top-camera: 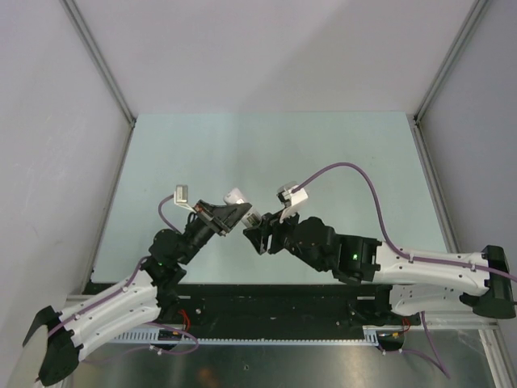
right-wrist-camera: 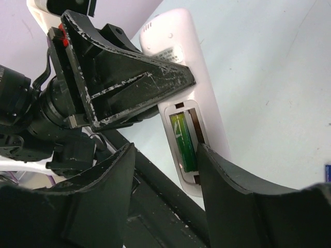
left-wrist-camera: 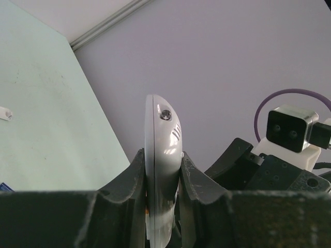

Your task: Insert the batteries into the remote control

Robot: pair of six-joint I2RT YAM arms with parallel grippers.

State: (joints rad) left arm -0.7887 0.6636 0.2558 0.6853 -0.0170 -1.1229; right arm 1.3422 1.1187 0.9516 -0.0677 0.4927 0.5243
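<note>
My left gripper (left-wrist-camera: 161,173) is shut on the white remote control (left-wrist-camera: 161,134), which it holds edge-on above the table. From the right wrist the remote control (right-wrist-camera: 178,62) shows its back, with the compartment open and a green battery (right-wrist-camera: 183,142) lying in its left slot. The slot beside that battery looks empty. My right gripper (right-wrist-camera: 165,173) stands open around the remote's lower end, its fingers (right-wrist-camera: 235,188) apart from the battery. Seen from above, the left gripper (top-camera: 234,214) and right gripper (top-camera: 257,229) meet at the table's near middle, with the remote control (top-camera: 235,196) between them.
A small white piece (left-wrist-camera: 5,112) lies on the pale green table (top-camera: 266,153). A dark blue sliver (right-wrist-camera: 327,173) shows at the frame edge; I cannot tell what it is. Grey walls enclose the table on three sides. The black base rail (top-camera: 266,303) runs along the near edge.
</note>
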